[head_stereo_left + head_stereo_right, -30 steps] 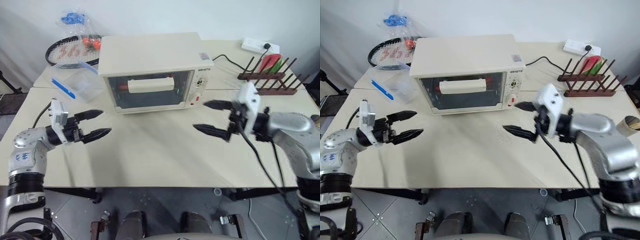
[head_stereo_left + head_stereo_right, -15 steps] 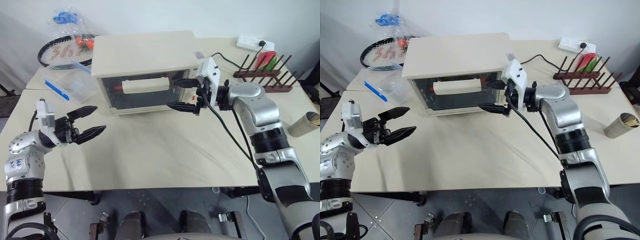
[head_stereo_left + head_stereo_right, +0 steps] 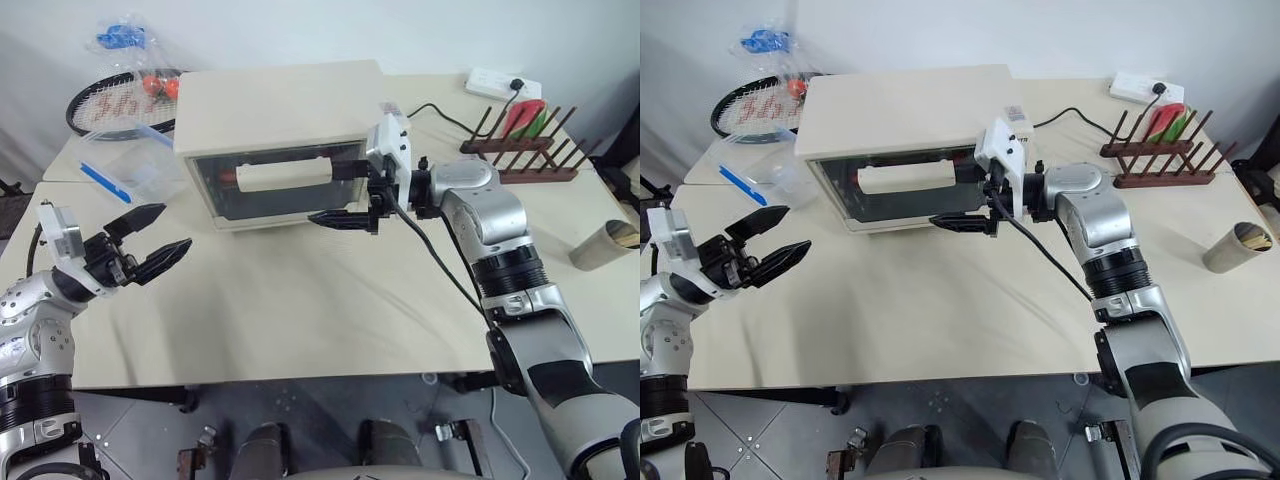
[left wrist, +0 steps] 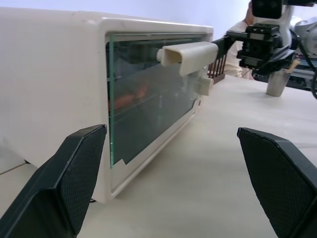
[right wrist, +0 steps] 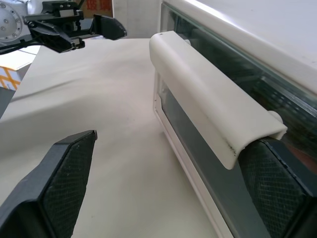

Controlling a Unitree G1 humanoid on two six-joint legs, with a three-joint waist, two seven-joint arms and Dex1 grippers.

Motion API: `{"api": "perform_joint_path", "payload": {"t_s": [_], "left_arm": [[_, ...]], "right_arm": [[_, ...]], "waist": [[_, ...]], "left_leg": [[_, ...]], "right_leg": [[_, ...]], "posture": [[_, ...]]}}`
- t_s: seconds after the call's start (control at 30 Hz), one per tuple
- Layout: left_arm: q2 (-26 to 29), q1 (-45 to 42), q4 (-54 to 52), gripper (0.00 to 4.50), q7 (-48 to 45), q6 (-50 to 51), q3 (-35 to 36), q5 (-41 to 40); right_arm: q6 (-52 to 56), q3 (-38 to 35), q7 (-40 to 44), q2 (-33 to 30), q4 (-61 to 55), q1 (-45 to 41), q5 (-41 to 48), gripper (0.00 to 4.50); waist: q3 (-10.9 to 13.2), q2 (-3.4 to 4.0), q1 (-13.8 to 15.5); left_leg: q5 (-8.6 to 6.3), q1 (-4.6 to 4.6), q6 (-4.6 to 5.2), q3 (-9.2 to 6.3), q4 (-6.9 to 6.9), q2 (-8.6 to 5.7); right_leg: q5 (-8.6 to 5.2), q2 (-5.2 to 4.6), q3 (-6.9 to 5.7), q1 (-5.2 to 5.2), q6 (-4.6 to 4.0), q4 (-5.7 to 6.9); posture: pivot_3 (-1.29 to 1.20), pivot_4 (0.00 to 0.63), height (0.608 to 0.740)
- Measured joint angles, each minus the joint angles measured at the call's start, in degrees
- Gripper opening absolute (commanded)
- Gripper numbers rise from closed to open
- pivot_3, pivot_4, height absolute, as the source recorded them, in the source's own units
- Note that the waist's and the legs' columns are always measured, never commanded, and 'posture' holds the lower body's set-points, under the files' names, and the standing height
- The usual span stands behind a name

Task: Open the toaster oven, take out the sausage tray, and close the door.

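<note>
We see the toaster oven (image 3: 285, 135) at the back middle of the desk (image 3: 300, 300), its door (image 3: 275, 185) shut, glass front facing us, cream bar handle (image 3: 285, 176) across the upper part of the glass. Through the glass we make out something reddish inside, probably the sausage tray (image 4: 131, 96), but we cannot tell its outline. The right end effector (image 3: 345, 193) is at the right end of the handle, fingers spread wide, one finger level with the handle's end, the other lower down in front of the door's bottom edge; the right wrist view puts the handle between the two fingers, and we cannot tell whether either one touches it. The left end effector (image 3: 150, 245) hangs over the near left of the desk, well apart from the oven, fingers wide and holding nothing, pointing toward the oven front. Left of the oven we see a clear plastic box with blue clips (image 3: 130, 168), behind it a racket (image 3: 100, 100) and a bag (image 3: 125, 40). On the right, a wooden rack (image 3: 525, 150), a power strip (image 3: 495, 83) and a cup (image 3: 605, 245).
</note>
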Motion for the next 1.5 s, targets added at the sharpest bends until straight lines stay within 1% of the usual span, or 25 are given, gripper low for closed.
{"api": "perform_joint_path", "payload": {"t_s": [0.07, 0.2, 0.37, 0.47, 0.57, 0.67, 0.77, 0.83, 0.9, 1.1, 1.23, 1.37, 1.5], "left_arm": [[0.0, 0.01, -0.02, 4.5, 1.26, 0.29, 0.4, -0.04], [0.28, 0.0, 0.01, 4.5, 2.52, 1.91, 1.0, -0.25], [2.11, -1.32, 0.71, 4.5, 2.41, 4.87, 0.9, -0.72], [2.87, -4.26, 2.66, 3.9, 0.98, 5.24, 0.42, -0.8], [3.48, -7.93, 6.84, 3.06, -0.15, 4.86, -1.44, 0.52], [3.34, -14.07, 12.24, 2.11, -0.92, 3.12, -4.15, 2.67], [3.29, -19.2, 17.06, 1.2, -2.52, 1.67, -5.16, 3.91], [3.28, -20.83, 19.61, 0.65, -3.61, 0.83, -5.71, 4.6], [2.88, -22.79, 22.28, 0.03, -6.18, 0.73, -8.11, 5.96], [2.19, -26.2, 24.48, 0.03, -11.27, 2.29, -13.27, 8.55], [0.59, -30.57, 29.27, 0.03, -12.61, 1.67, -16.02, 11.55], [0.12, -32.15, 32.15, 0.03, -14.27, 1.27, -17.66, 13.27], [-0.37, -34.31, 34.4, 0.03, -14.92, 0.62, -18.19, 14.85]], "right_arm": [[0.91, 0.01, 0.73, -0.15, -1.96, 0.66, 0.0, 4.47], [2.56, 0.13, 1.1, -0.82, -8.56, 4.77, 0.03, 4.47], [3.96, 1.53, 0.55, -1.82, -14.69, 9.27, -0.1, 4.47], [4.54, 1.61, -0.36, -2.27, -17.01, 10.91, -0.15, 4.5], [5.48, 1.77, -1.07, -2.38, -19.1, 12.38, -0.14, 4.5], [6.34, 1.88, -2.04, -2.31, -20.08, 12.68, -0.15, 4.5], [6.49, 1.93, -2.84, -2.23, -20.63, 12.8, -0.15, 4.5], [6.5, 1.91, -3.19, -2.27, -20.72, 12.85, -0.15, 4.5], [6.57, 1.93, -3.81, -2.28, -21.09, 13.17, -0.18, 4.5], [7.82, 2.22, -4.75, -2.42, -23.79, 15.45, -0.15, 4.5], [9.37, 2.23, -6.67, -3.28, -27.34, 17.77, -0.18, 4.5], [10.3, 2.27, -7.37, -5.93, -31.15, 20.5, -0.33, 4.5], [11.25, 2.0, -8.08, -10.68, -35.6, 24.9, -0.71, 4.5]], "waist": [[0.0, 0.0, -0.24], [0.0, 0.0, -0.65], [0.0, 0.0, -0.7], [0.0, 0.0, -0.55], [0.0, 0.0, -0.52], [0.0, -0.01, -0.48], [0.0, -0.01, -0.54], [0.0, -0.02, -0.53], [0.0, -0.02, -0.23], [0.0, -0.03, -0.14], [0.0, -0.04, 0.16], [0.01, -0.04, 0.67], [0.01, -0.08, 1.0]], "left_leg": [[0.0, 0.0, 0.0, -0.01, -0.03, 0.0], [-0.03, 0.0, -0.05, -0.04, -0.07, 0.01], [-0.04, 0.01, -0.05, -0.01, -0.02, 0.03], [-0.04, 0.01, -0.06, 0.0, 0.0, 0.03], [-0.04, 0.02, -0.06, 0.01, -0.01, 0.03], [-0.04, 0.01, -0.06, 0.0, 0.01, 0.02], [-0.04, 0.01, -0.06, 0.0, -0.02, 0.02], [-0.04, 0.01, -0.06, -0.01, -0.03, 0.02], [-0.04, -0.01, -0.06, -0.01, 0.03, 0.0], [-0.04, -0.01, -0.05, -0.01, 0.01, 0.01], [-0.04, -0.01, -0.05, 0.0, 0.04, 0.01], [-0.05, -0.01, -0.04, 0.0, 0.03, 0.0], [-0.05, -0.02, -0.04, 0.01, 0.11, 0.0]], "right_leg": [[0.0, 0.0, -0.01, -0.01, 0.0, 0.0], [0.0, 0.01, -0.02, -0.02, 0.0, 0.01], [0.0, 0.04, -0.01, -0.02, 0.0, 0.01], [0.0, 0.04, 0.0, -0.02, 0.0, 0.01], [0.0, 0.05, -0.01, -0.01, 0.0, 0.01], [0.0, 0.05, -0.02, -0.01, 0.0, 0.01], [0.0, 0.06, -0.04, -0.02, 0.0, 0.02], [0.0, 0.05, -0.04, -0.02, 0.0, 0.02], [0.0, 0.05, -0.03, -0.01, 0.0, 0.02], [0.0, 0.05, -0.03, -0.01, 0.0, 0.02], [0.0, 0.05, -0.03, -0.01, 0.0, 0.02], [0.0, 0.05, -0.03, -0.01, 0.0, 0.02], [0.0, 0.05, -0.03, 0.02, 0.0, 0.02]], "posture": [[0.0, 0.15, 0.74], [0.0, 0.15, 0.74], [0.0, 0.15, 0.74], [0.0, 0.15, 0.74], [0.0, 0.15, 0.74], [0.0, 0.15, 0.74], [0.0, 0.15, 0.74], [0.0, 0.15, 0.74], [0.0, 0.15, 0.74], [0.0, 0.15, 0.74], [0.0, 0.15, 0.74], [0.0, 0.15, 0.74], [0.0, 0.15, 0.74]]}}
